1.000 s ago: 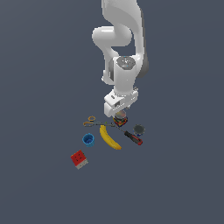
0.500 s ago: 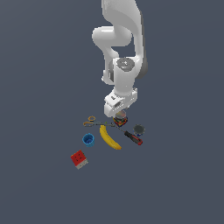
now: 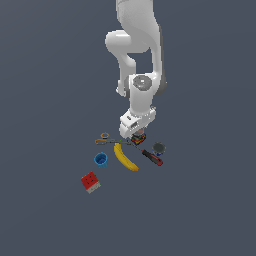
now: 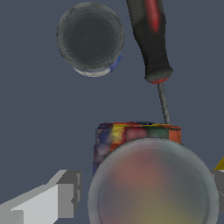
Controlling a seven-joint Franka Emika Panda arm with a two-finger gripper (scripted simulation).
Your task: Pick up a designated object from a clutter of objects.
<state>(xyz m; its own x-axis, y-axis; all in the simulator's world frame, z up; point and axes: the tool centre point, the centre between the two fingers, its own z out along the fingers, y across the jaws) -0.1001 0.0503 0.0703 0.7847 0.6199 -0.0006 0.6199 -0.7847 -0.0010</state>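
Observation:
The designated object, a multicoloured cube point(image 3: 139, 138) point(image 4: 135, 133) with a dark round grey-rimmed top point(image 4: 153, 186), rests on the floor among the clutter of objects. My gripper point(image 3: 134, 136) point(image 4: 146, 194) is low over it and open, with one finger on each side. In the wrist view a gap shows between one grey fingertip point(image 4: 70, 192) and the cube's side. The other fingertip point(image 4: 219, 186) barely shows at the frame edge.
A red-handled screwdriver point(image 3: 152, 157) point(image 4: 151, 39) lies with its tip by the cube, and a dark round cup point(image 3: 159, 147) point(image 4: 90, 38) stands beyond it. A yellow banana point(image 3: 125, 157), scissors point(image 3: 104, 138), a blue cup point(image 3: 101, 159) and a red cube point(image 3: 90, 181) lie toward the exterior view's left.
The hand has come down a little over the multicoloured cube. The objects on the floor have not moved.

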